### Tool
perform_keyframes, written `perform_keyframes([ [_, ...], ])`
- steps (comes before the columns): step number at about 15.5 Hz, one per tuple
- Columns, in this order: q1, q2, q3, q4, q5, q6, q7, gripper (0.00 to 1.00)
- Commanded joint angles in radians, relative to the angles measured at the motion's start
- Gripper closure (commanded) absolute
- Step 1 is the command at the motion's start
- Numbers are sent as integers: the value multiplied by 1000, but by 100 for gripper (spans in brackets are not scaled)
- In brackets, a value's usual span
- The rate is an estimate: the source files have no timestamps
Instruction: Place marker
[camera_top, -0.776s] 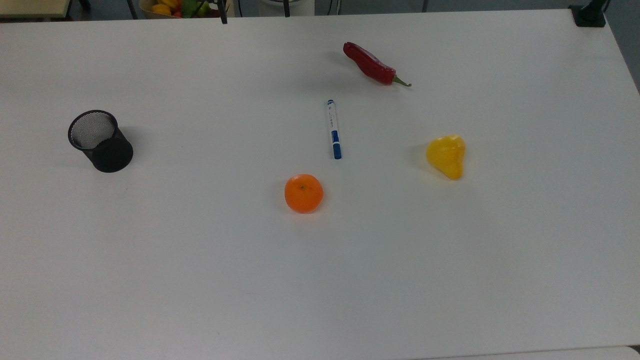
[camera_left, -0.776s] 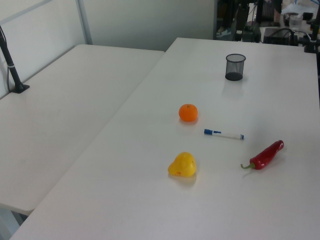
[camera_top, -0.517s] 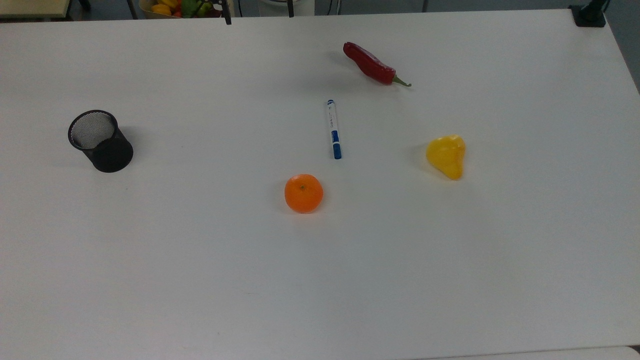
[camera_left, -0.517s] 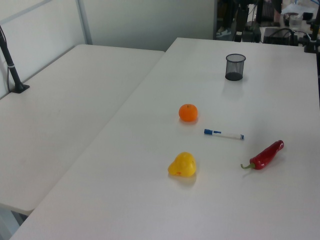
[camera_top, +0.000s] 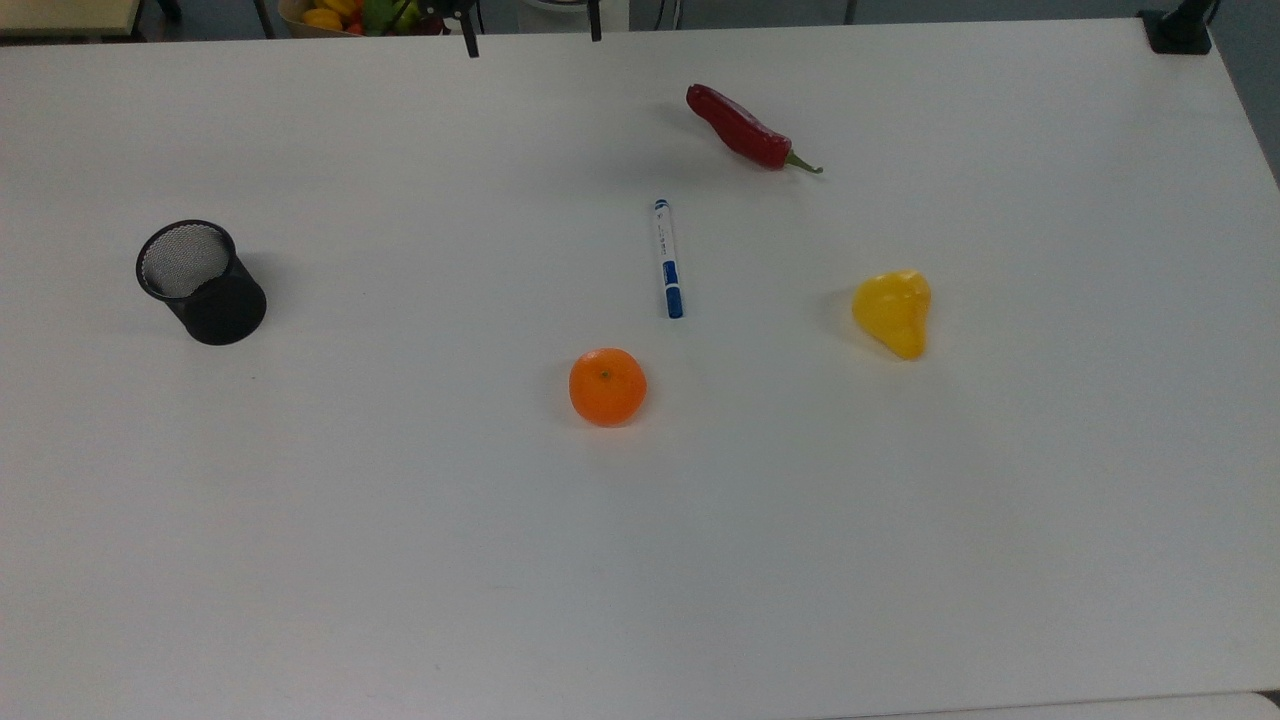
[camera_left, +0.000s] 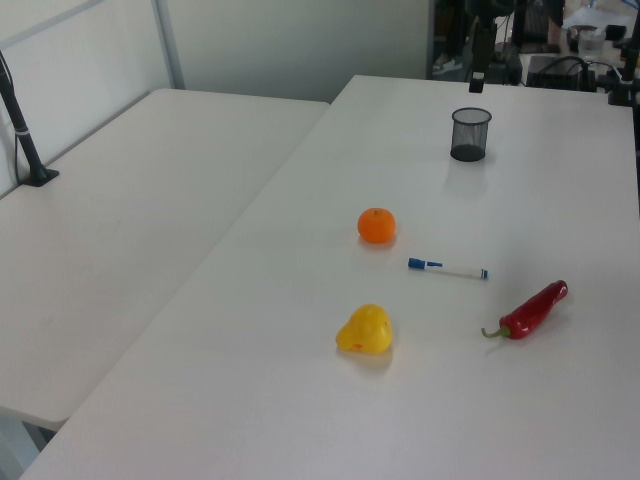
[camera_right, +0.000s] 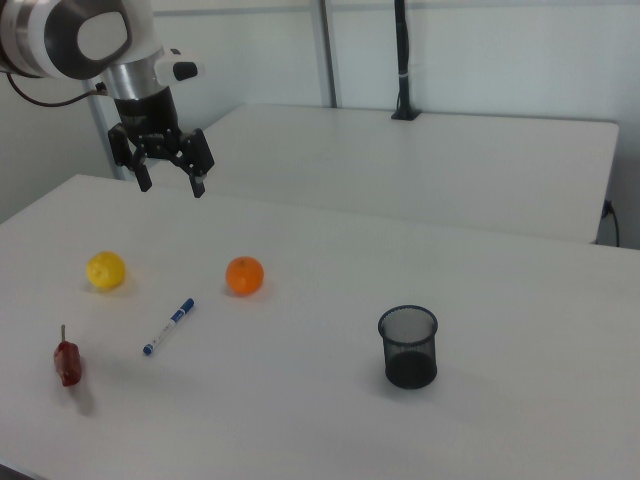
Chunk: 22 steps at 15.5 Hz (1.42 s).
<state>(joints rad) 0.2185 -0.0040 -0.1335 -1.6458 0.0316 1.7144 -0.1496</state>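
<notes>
— What do we have, starting with the biggest thing?

— We have the white table (camera_top: 400, 560), which carries everything. A second pale table (camera_left: 120, 230) stands against it on the left view's left. Next in size comes the robot arm (camera_right: 70, 35), which we see in the right view at upper left, hanging high over the table. Its claw (camera_right: 170, 186) points down, the two dark fingers (camera_right: 198, 184) spread well apart with nothing between them, and it hangs clear above the tabletop.

— And the things on the table?

— The black mesh cup (camera_top: 200, 282) stands upright and well apart from the rest, at the top view's left. We then see the red chili (camera_top: 745, 130) lying near the top view's upper edge, its green stem toward the top view's right. The yellow pear-shaped fruit (camera_top: 893, 312) lies at the top view's right, and the orange (camera_top: 607, 386) sits near the middle.

— Where is the marker?

— The marker (camera_top: 667, 258) lies flat on the table, between the chili and the orange and touching neither. In the top view it runs nearly up and down, the blue cap end toward the orange. In the right view we see the claw high above the marker, not touching it.
</notes>
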Motion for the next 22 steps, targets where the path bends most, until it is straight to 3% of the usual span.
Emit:
perform_keyframes([
  [1, 18, 4, -11, -49, 19, 24, -21, 0],
  [9, 61, 130, -9, -65, 22, 94, -10, 0],
  [14, 94, 173, -8, -182, 22, 286, 30, 0],
  [22, 102, 246, 23, -230, 22, 395, 149, 0],
])
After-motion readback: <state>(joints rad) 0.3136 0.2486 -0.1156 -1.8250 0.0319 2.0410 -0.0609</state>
